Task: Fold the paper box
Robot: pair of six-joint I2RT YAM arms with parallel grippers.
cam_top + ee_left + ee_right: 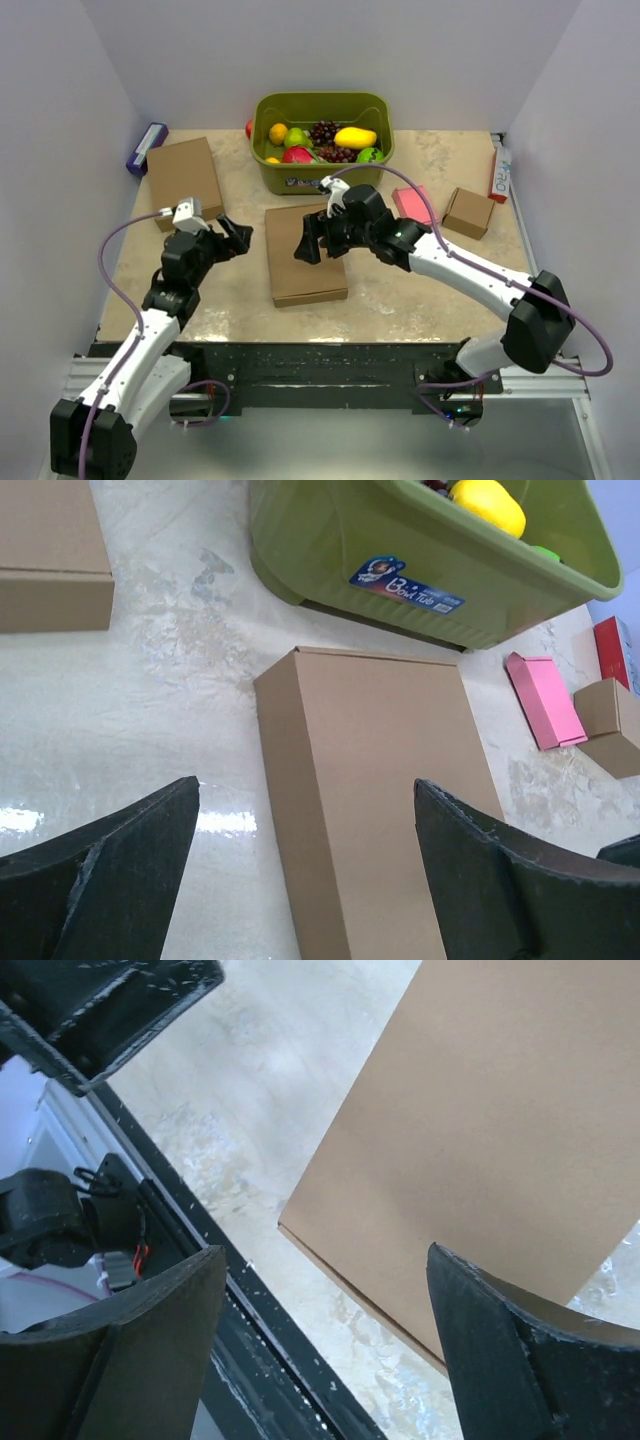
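the paper box (300, 275) lies flat and closed mid-bench (230, 295), its long axis running near to far, slightly skewed, with the far end pointing at the green basket (300, 180). the left end effector (238, 238) hangs spread just left of the box. the right end effector (312, 244) hovers spread above the box's far part. neither holds anything.

Top view from high behind, wrist views close, sharing paper box (305, 258)

"Bowl Tub" label (407, 584) on green tub (330, 550)
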